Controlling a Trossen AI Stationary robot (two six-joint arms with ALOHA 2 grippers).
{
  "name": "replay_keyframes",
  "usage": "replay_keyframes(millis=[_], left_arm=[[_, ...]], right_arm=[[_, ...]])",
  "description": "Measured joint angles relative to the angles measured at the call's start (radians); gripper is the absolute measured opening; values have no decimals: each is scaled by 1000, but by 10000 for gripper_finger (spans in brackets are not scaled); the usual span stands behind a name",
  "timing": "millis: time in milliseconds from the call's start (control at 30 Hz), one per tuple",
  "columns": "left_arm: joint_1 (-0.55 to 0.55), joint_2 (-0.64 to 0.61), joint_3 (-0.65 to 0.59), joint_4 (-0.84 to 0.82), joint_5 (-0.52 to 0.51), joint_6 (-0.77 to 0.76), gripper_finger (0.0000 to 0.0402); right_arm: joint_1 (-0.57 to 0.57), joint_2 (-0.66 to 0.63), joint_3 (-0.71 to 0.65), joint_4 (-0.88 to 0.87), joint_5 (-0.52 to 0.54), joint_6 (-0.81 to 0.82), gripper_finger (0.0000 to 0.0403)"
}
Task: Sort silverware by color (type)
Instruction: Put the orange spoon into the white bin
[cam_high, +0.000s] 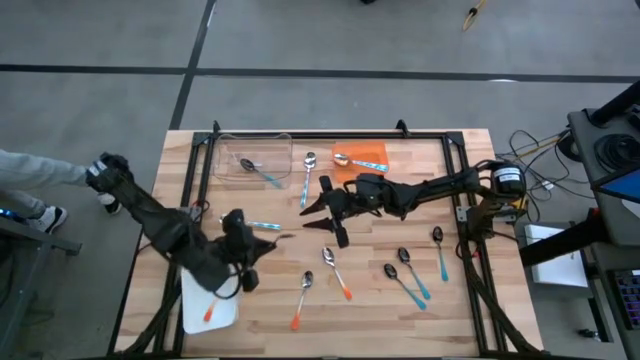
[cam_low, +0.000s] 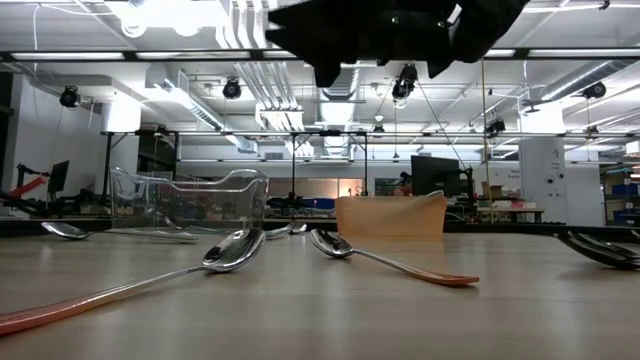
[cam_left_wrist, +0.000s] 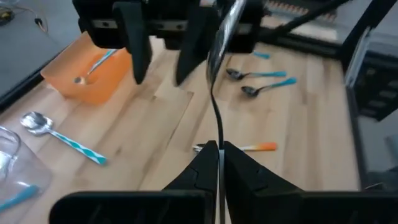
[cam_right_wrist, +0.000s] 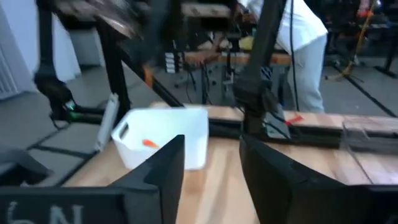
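Spoons (cam_high: 335, 270) lie scattered on bench (cam_high: 470, 300), mostly front-right: orange- and teal-handled. Back edge: clear bin (cam_high: 252, 158) w/ one blue-handled spoon, orange bin (cam_high: 368, 152) w/ one spoon, another striped spoon (cam_high: 307, 175) between them. White bin (cam_high: 205, 308) front-left holds an orange-handled one. Left claw (cam_left_wrist: 219, 149) closed on a spoon's handle (cam_left_wrist: 216, 109), mid-bench. Right claw (cam_right_wrist: 211, 165) open, nothing in it, just opposite the left one.

Wooden table (cam_high: 400, 310), clear container (cam_high: 240, 160), orange bin (cam_high: 368, 153), white bin (cam_high: 200, 305), person's white garment (cam_right_wrist: 298, 31)
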Motion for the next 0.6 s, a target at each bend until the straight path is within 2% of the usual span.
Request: replay_keyframes(millis=[133, 300, 433, 600], left_arm=[[55, -2, -16, -6, 22, 45, 0], [115, -2, -21, 18, 17, -3, 0], [124, -2, -21, 25, 17, -4, 0], [124, -2, -22, 24, 17, 4, 0]], right_arm=[[20, 0, 6, 45, 0, 34, 176], [52, 5, 47, 49, 45, -16, 194], [67, 8, 74, 37, 66, -70, 196], [66, 8, 108, 33, 82, -62, 195]])
